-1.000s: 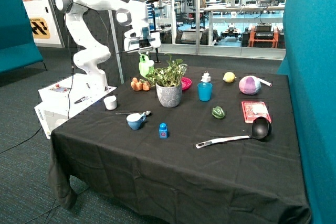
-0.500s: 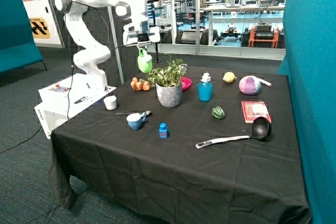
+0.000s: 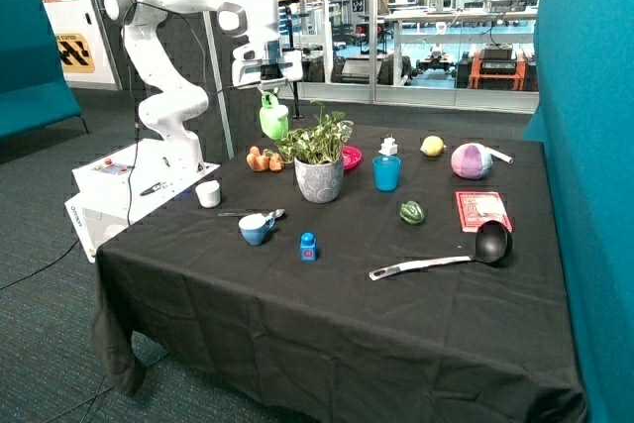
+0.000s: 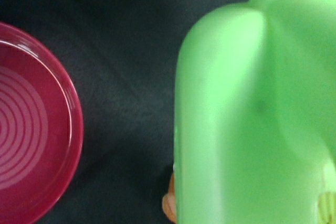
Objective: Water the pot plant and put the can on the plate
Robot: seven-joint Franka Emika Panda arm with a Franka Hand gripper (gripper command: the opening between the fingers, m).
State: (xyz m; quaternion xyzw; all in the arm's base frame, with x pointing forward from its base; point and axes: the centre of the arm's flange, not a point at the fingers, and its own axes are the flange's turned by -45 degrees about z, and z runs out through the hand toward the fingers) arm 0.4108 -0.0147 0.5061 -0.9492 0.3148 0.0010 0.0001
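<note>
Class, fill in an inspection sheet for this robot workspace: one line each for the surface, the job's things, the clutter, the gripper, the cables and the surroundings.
Surface: table under a black cloth.
Job's things: can held in the air beside the pot plant; plate behind the plant, nothing in it.
Clutter: teal cup, ladle, red packet, ball.
Gripper: gripper holds the can from above.
Cables: one trails across the floor by the robot's base.
Surroundings: glass wall behind, teal partitions either side.

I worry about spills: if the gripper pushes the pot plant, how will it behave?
The pot plant probably tips rather than slides: tall leaves above a narrow round pot on cloth. The pot looks heavy, the leaves floppy. The gripper holds the can beside it.
</note>
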